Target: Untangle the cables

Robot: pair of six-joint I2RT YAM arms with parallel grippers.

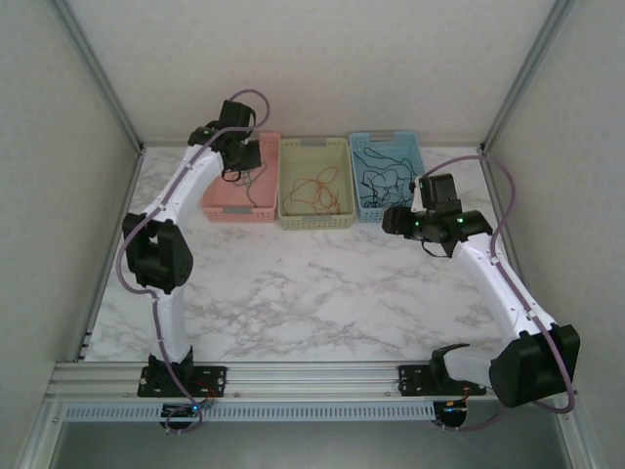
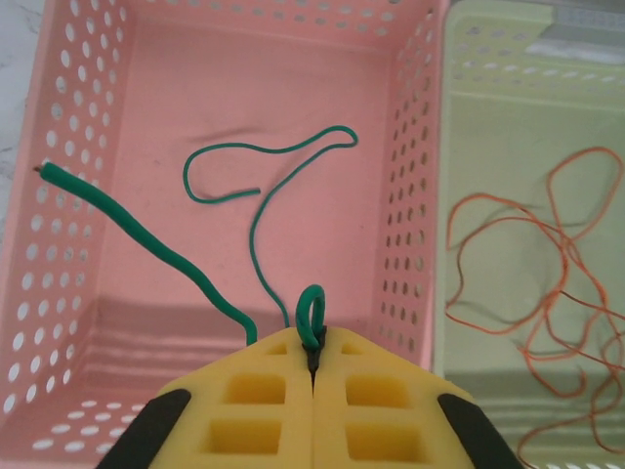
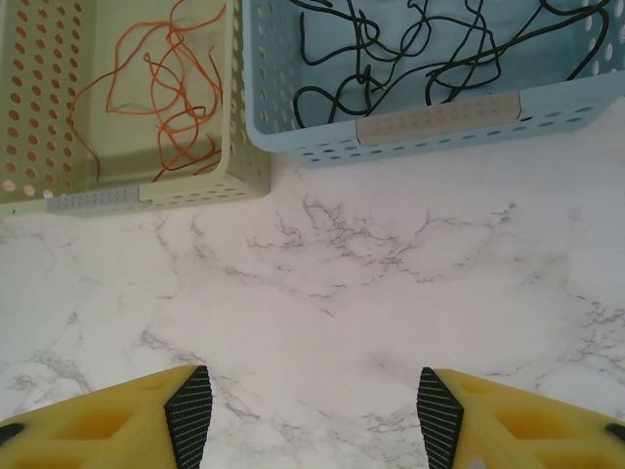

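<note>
The left gripper (image 2: 312, 354) hangs over the pink basket (image 2: 410, 195). Its yellow jaws are pressed together and pinch a small loop of the green cable (image 2: 256, 234). From that loop the cable runs down into the basket and curls over the floor in one open bend, while one end reaches toward the left wall. The pale green basket (image 2: 488, 127) sits just beside the pink one, and the red cables (image 2: 547, 283) lie inside it, loose and looped over one another. The blue basket (image 3: 439, 122) stands next in the row and holds the black cables (image 3: 391, 59) in a tangled heap. The right gripper (image 3: 312, 405) hovers above the marble table (image 3: 342, 283), in front of those two baskets, its jaws spread apart with nothing between them.
</note>
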